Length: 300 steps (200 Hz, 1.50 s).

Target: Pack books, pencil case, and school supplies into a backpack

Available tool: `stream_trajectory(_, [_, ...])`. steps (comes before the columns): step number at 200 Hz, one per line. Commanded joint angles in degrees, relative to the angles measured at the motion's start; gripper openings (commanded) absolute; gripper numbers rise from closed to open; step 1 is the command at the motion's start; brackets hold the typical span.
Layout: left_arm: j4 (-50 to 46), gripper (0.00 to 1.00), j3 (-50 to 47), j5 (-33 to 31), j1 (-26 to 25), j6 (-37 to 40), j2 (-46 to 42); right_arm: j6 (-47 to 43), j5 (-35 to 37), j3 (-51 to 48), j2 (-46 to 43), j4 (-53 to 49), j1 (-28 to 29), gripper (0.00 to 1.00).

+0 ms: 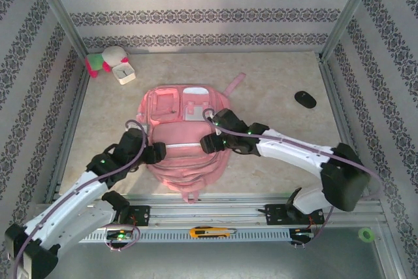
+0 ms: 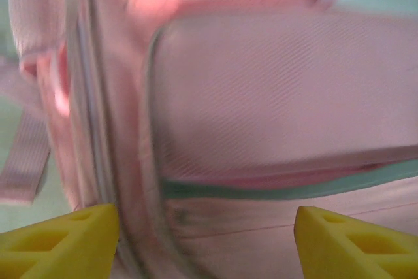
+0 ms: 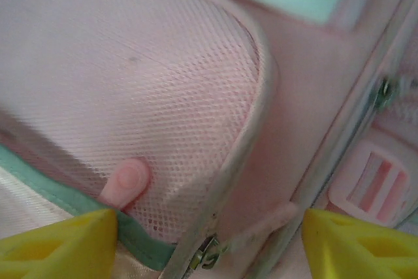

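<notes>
The pink backpack (image 1: 186,155) lies flat in the middle of the table, its outer front pockets facing up. My left gripper (image 1: 159,153) sits at the bag's left edge. In the left wrist view the gripper (image 2: 206,246) is open, and its yellow fingertips (image 2: 62,240) stand wide apart over pink fabric and a green-trimmed seam (image 2: 261,191). My right gripper (image 1: 209,142) is over the bag's right side. It is open (image 3: 209,246) over a mesh pocket (image 3: 130,76), with a zip slider (image 3: 206,256) between the fingers. The books, pencil case and school supplies are out of view.
A black oval object (image 1: 305,99) lies at the right. A white square clock (image 1: 124,73) and a plush toy (image 1: 104,60) sit in the back left corner. A yellow knife (image 1: 212,232) rests on the front rail, and a green ring (image 1: 366,234) lies at the front right.
</notes>
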Motion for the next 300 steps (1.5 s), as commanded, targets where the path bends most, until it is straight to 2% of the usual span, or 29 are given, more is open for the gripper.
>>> stream_trajectory(1, [3.2, 0.67, -5.1, -1.9, -0.1, -1.9, 2.6, 3.6, 5.7, -4.7, 3.7, 2.7, -0.1, 0.71])
stream_trajectory(34, [12.8, 0.56, -10.3, -1.4, -0.2, -2.8, 8.7, 7.6, 6.2, -10.4, 6.8, 11.8, -2.3, 0.70])
stream_trajectory(70, [19.6, 0.51, -10.0, -1.3, -0.2, -2.6, 12.1, 9.8, 3.7, -13.0, 6.4, 16.9, -6.5, 0.69])
stream_trajectory(98, [30.1, 0.48, -9.3, -0.8, -0.2, -2.3, 17.8, 10.4, 2.0, -14.6, 4.8, 17.5, -12.0, 0.69])
stream_trajectory(127, [38.3, 0.50, -2.7, 0.1, -0.8, -0.2, 31.2, 11.5, -3.2, -14.3, 4.7, 16.8, -19.8, 0.69])
stream_trajectory(156, [42.6, 0.50, 6.5, 2.5, -1.0, 0.5, 44.4, 11.3, -4.4, -13.2, 5.5, 16.9, -24.4, 0.69])
stream_trajectory(193, [45.0, 0.50, 11.6, 3.6, -2.0, -0.2, 51.1, 9.5, -6.3, -11.0, 8.1, 17.1, -29.3, 0.69])
stream_trajectory(220, [44.5, 0.52, 12.0, 2.3, -2.1, 0.1, 50.2, 7.7, -7.7, -9.5, 8.3, 16.7, -31.0, 0.69])
stream_trajectory(242, [40.5, 0.60, 13.3, -0.8, -2.0, 3.0, 44.7, 4.9, -8.7, -7.8, 4.6, 13.1, -31.6, 0.69])
stream_trajectory(263, [35.3, 0.68, 15.3, -5.0, -0.9, 8.3, 35.3, -0.2, -8.1, -3.5, -4.6, 3.6, -33.0, 0.70])
stream_trajectory(278, [33.1, 0.75, 16.0, -11.2, -0.3, 14.6, 26.9, -5.3, -5.6, 0.2, -13.2, -2.4, -33.9, 0.72])
stream_trajectory(283, [32.9, 0.78, 15.8, -13.3, -0.1, 16.9, 24.1, -6.7, -4.5, 1.0, -16.0, -3.6, -34.2, 0.73])
stream_trajectory(288, [33.3, 0.87, 15.3, -15.6, 0.2, 19.3, 21.2, -8.1, -3.3, 1.4, -18.7, -4.2, -34.6, 0.74])
stream_trajectory(291, [33.8, 0.98, 14.9, -16.9, 0.4, 20.7, 19.6, -8.8, -2.6, 1.5, -20.2, -4.4, -34.9, 0.82])
stream_trajectory(294, [34.4, 1.00, 14.5, -18.2, 0.6, 22.2, 18.0, -9.4, -2.0, 1.6, -21.7, -4.5, -35.3, 0.95])
stream_trajectory(300, [36.4, 0.99, 12.9, -20.6, 1.0, 25.5, 14.9, -10.7, -0.8, 1.3, -24.4, -4.4, -36.0, 0.98])
